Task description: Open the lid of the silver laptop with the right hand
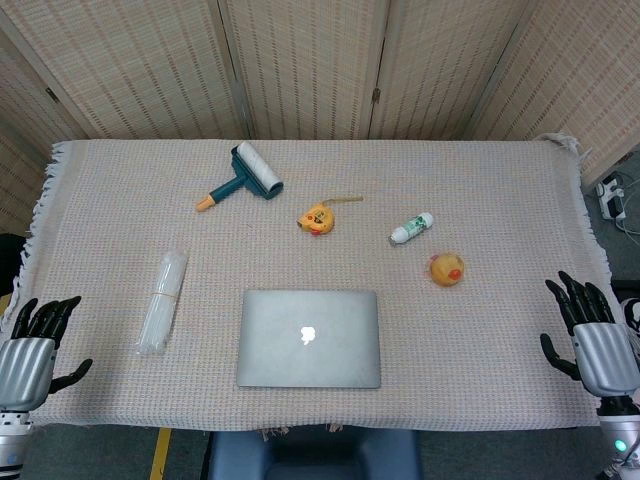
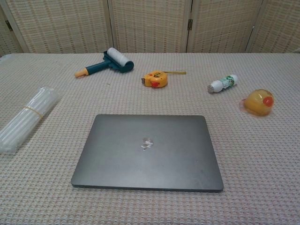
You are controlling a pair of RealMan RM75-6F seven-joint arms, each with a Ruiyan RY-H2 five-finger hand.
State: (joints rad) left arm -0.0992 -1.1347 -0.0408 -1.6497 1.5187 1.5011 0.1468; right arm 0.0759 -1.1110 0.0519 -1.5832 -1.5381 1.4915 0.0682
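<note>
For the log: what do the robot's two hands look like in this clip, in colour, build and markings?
Both match. The left hand and right hand each have a silver-grey metallic body over the back, with black fingers and a black thumb. Below the right hand, the wrist section is grey and carries a small green light. No cables or printed markings can be made out. Only the head view shows them.

Silver laptop (image 1: 309, 338), lid shut, flat on the table.
It lies square to the table's near edge, just beside that edge and about midway along it, with a pale logo at the centre of its lid.
</note>
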